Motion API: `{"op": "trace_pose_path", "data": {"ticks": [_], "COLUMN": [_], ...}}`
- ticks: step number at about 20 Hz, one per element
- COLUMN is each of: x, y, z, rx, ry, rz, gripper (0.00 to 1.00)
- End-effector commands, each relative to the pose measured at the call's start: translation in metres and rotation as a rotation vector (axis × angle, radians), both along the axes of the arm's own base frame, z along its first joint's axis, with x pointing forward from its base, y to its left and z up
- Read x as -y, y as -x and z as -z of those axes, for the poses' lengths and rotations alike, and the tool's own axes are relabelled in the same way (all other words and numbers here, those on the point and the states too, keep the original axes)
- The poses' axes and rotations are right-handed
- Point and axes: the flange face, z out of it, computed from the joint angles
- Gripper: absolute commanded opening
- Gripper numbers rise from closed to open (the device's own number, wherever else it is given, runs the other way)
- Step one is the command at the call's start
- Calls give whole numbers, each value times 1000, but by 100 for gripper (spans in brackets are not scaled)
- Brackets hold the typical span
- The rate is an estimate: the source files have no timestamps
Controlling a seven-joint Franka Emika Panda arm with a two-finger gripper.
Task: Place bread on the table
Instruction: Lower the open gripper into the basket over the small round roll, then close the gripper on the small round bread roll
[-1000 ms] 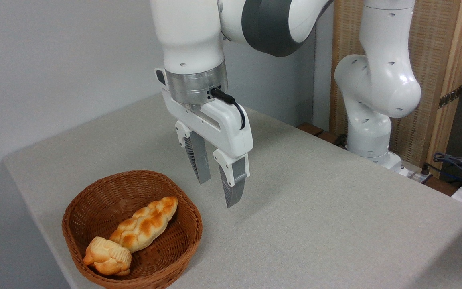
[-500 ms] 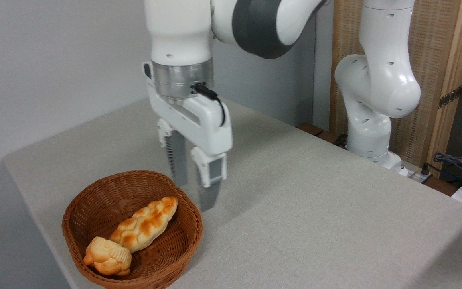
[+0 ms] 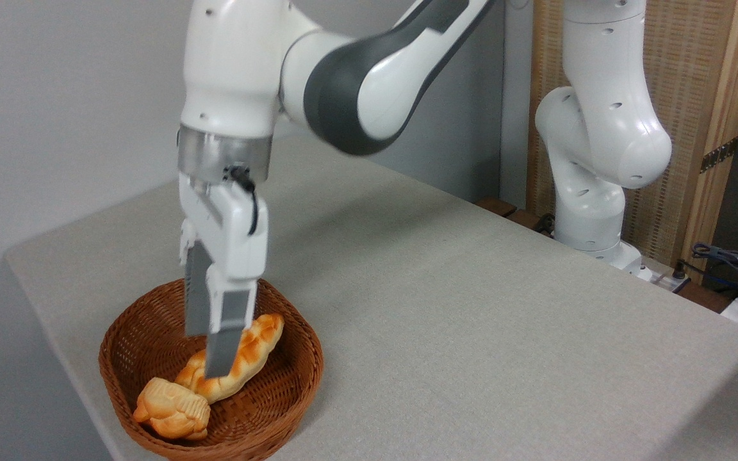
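Large flat table [image 3: 471, 307] with a light grey-beige cloth-like top and rounded corners, bare across the middle and right. White and dark grey arm [image 3: 318, 70] bent down over the left end. Round brown wicker basket [image 3: 308, 371] near the front left corner. Longer braided loaf [image 3: 260, 339] with browned knobs lying diagonally inside. Two-finger grey gripper [image 3: 205, 352] pointing down at a slant over that loaf, one finger in front of the other from this angle, so impossible to tell how far apart; nothing between them as far as visible. Smallest piece, the stubby golden-orange ridged bread [image 3: 170, 410], resting at the front of the basket, touching the lower end of the braided loaf, below and left of the fingertips.

Step in hand, by judgement: reaching into the basket for the roll, nothing lifted yet. To do it well: shift toward the front left until centred over the roll rather than the loaf; spread the fingers wide enough to straddle its short width; descend inside the rim without clipping the wicker wall just beside it; keep the rear finger clear of the loaf end to avoid dragging both out; close gently on the ridged flanks, then lift straight up before crossing to the bare cloth
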Motion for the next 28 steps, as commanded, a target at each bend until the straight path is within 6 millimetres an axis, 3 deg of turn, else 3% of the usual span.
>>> {"op": "trace_pose_path", "data": {"ticks": [1, 5, 8, 13, 17, 22, 24, 28], "x": [12, 20, 22, 22, 33, 33, 32, 22], "y": [-22, -41, -47, -47, -46, -45, -44, -29], "z": [33, 57, 61, 61, 62, 62, 55, 20], "rx": [38, 45, 44, 44, 42, 40, 47, 18], "ry": [-30, -53, -59, -60, -67, -66, -57, -29], "rz": [30, 47, 48, 49, 74, 71, 60, 38], "gripper": [100, 100, 99, 22, 18, 18, 18, 19]}}
